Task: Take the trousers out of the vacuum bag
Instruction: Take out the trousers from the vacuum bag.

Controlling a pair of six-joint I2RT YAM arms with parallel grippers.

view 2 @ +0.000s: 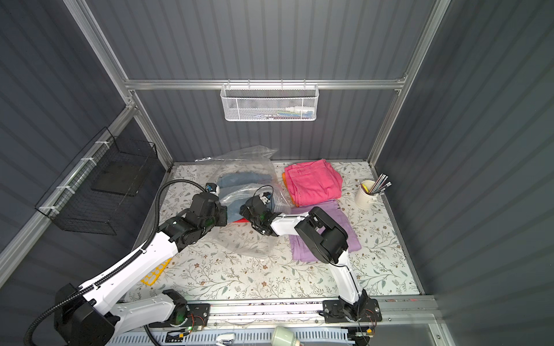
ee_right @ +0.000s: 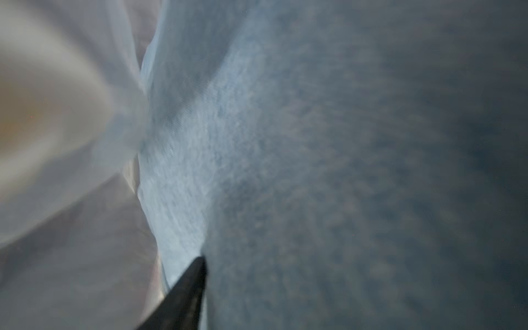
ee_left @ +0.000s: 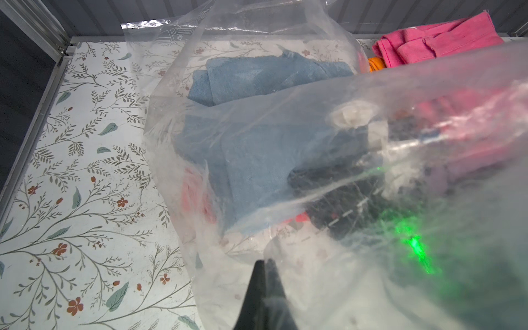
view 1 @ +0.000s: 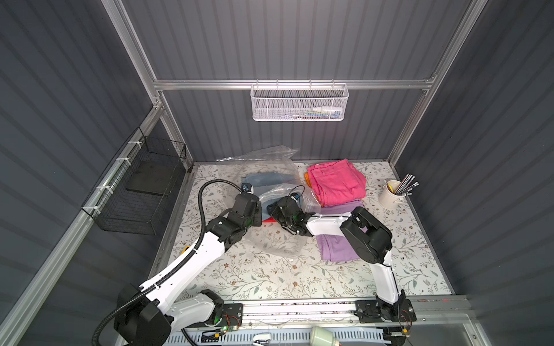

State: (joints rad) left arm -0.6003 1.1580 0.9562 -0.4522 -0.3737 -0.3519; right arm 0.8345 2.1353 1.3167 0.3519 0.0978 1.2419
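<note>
The left arm (view 1: 192, 260) stretches from near left toward mid-table. Its left gripper (ee_left: 264, 267) is pinched together on the film of the vacuum bag (view 1: 269, 157). The right arm (view 1: 326, 224) folds leftward over the lilac trousers (view 1: 332, 248). Its right gripper (view 1: 272, 208) is inside the bag against the light blue trousers (view 1: 269, 179); its jaw gap cannot be told. The hot pink trousers (view 1: 335, 182) lie far right, outside the bag.

Trousers (ee_left: 257, 143), perhaps two, inside vacuum bag (view 1: 263, 154)

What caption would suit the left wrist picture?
The left fingers pinch the vacuum bag; light blue trousers lie inside.
</note>
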